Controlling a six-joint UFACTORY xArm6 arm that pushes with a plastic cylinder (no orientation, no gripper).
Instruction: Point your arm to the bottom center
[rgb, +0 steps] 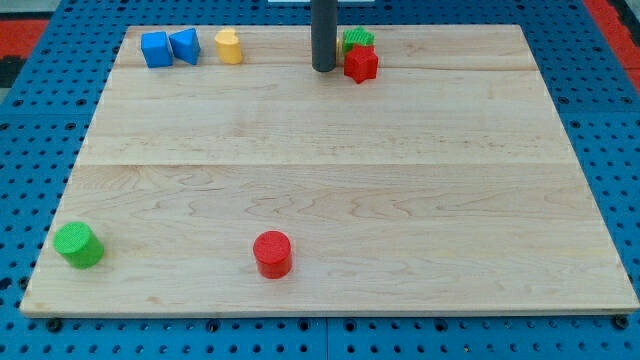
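Note:
My tip (323, 68) stands near the view's top centre of the wooden board (330, 180), just left of a red star-like block (361, 64) and a green block (357, 41) behind it. A red cylinder (272, 253) stands near the view's bottom, a little left of centre, far below the tip. A green cylinder (78, 244) sits at the bottom left corner.
At the view's top left stand a blue cube (156, 49), a blue angular block (185, 45) and a yellow block (229, 46) in a row. A blue pegboard (40, 120) surrounds the board.

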